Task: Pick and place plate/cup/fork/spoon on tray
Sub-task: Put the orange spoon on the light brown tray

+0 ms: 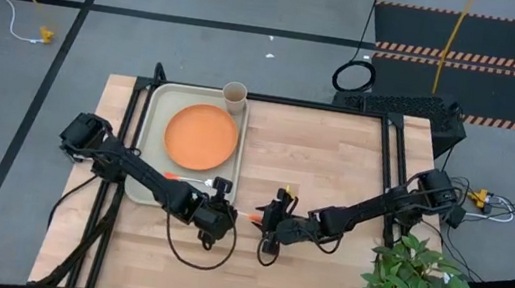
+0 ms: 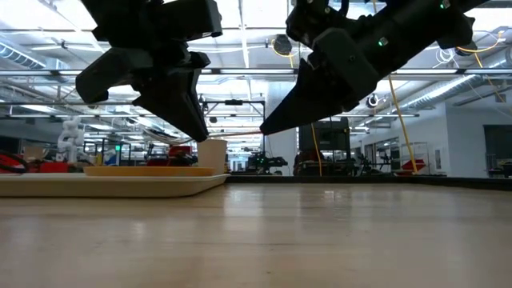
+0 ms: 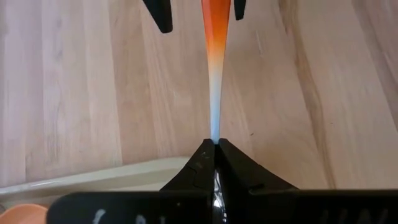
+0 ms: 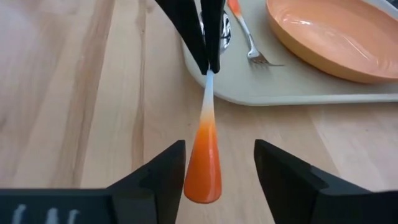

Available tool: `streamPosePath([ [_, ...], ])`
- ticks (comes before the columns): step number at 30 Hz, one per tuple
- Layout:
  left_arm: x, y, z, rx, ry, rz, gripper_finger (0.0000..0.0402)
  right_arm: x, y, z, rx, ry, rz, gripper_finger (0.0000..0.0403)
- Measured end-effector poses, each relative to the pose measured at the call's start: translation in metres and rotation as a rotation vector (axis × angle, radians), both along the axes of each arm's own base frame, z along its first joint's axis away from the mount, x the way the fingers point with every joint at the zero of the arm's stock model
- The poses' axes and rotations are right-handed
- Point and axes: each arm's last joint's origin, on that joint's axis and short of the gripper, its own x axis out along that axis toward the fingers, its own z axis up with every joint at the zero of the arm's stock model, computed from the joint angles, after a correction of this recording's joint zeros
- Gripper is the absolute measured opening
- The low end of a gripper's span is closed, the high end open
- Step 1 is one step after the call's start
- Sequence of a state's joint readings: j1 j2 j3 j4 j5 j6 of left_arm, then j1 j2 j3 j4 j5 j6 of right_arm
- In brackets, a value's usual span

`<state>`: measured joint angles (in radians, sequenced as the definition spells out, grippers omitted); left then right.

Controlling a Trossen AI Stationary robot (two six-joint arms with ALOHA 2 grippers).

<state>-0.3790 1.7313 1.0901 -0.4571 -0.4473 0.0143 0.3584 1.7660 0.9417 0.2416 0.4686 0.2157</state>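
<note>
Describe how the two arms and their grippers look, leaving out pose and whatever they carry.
Both arms are dark, nearly black, built of jointed segments. The left gripper and right gripper each end in two flat black fingers tapering to wedge-shaped tips. A black cable loops on the table below the left arm, and another hangs under the right wrist. In the low view, small green lights glow on the right arm's housing.

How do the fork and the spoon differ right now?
The fork lies flat on the tray beside the plate; the spoon is held off the table. No gripper touches the fork; the left gripper is shut on the spoon, with the right gripper open around its handle. Both have orange handles.
</note>
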Motion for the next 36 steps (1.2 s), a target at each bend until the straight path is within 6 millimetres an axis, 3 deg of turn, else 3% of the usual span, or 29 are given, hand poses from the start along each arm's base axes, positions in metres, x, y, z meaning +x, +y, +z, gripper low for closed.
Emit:
streamPosePath([
  [13, 0.003, -0.001, 0.002, -0.011, -0.038, -0.006, 0.001, 0.003, -0.006, -0.001, 0.048, 0.016, 0.029, 0.0128],
  [21, 0.003, -0.001, 0.002, -0.01, -0.038, -0.004, 0.001, 0.003, -0.008, -0.001, 0.047, 0.024, 0.026, 0.0049],
  [25, 0.003, -0.001, 0.002, -0.013, -0.039, 0.0, 0.0014, 0.003, -0.008, -0.001, 0.048, 0.024, 0.026, 0.0044],
  [28, 0.003, -0.001, 0.002, -0.018, -0.041, 0.005, 0.0034, 0.003, -0.008, -0.001, 0.046, 0.024, 0.028, 0.0046],
  [32, 0.002, 0.0, 0.007, -0.002, -0.077, 0.062, 0.0091, 0.0, -0.01, 0.003, 0.032, 0.039, 0.032, 0.0055],
  [36, -0.006, 0.003, 0.029, -0.035, -0.152, 0.111, 0.015, -0.004, -0.012, 0.013, 0.007, 0.04, 0.049, 0.0045],
])
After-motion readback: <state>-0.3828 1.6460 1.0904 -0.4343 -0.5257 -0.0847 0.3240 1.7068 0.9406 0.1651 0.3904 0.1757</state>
